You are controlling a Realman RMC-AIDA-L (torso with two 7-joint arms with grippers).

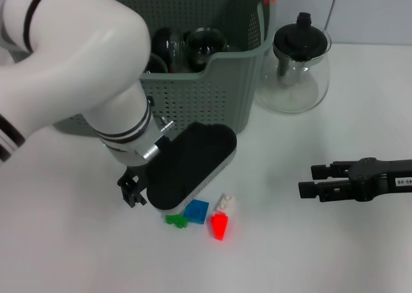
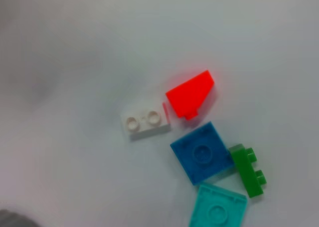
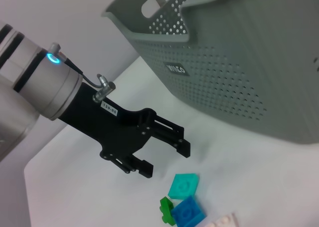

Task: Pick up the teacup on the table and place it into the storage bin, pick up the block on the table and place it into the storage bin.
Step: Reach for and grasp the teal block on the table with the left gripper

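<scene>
Several small blocks lie together on the white table: red (image 1: 219, 226), blue (image 1: 196, 210), green (image 1: 175, 220) and white (image 1: 225, 203). A teal block (image 3: 183, 185) also shows, hidden under my left wrist in the head view. My left gripper (image 3: 163, 159) hangs open just above the table beside the teal block, holding nothing. The storage bin (image 1: 212, 90) stands behind it with two glass vessels (image 1: 205, 45) inside. No teacup shows on the table. My right gripper (image 1: 310, 180) rests open at the right, apart from everything.
A glass teapot (image 1: 300, 64) with a black lid stands to the right of the bin. In the left wrist view the red block (image 2: 192, 93), white block (image 2: 145, 123) and blue block (image 2: 203, 152) lie close below.
</scene>
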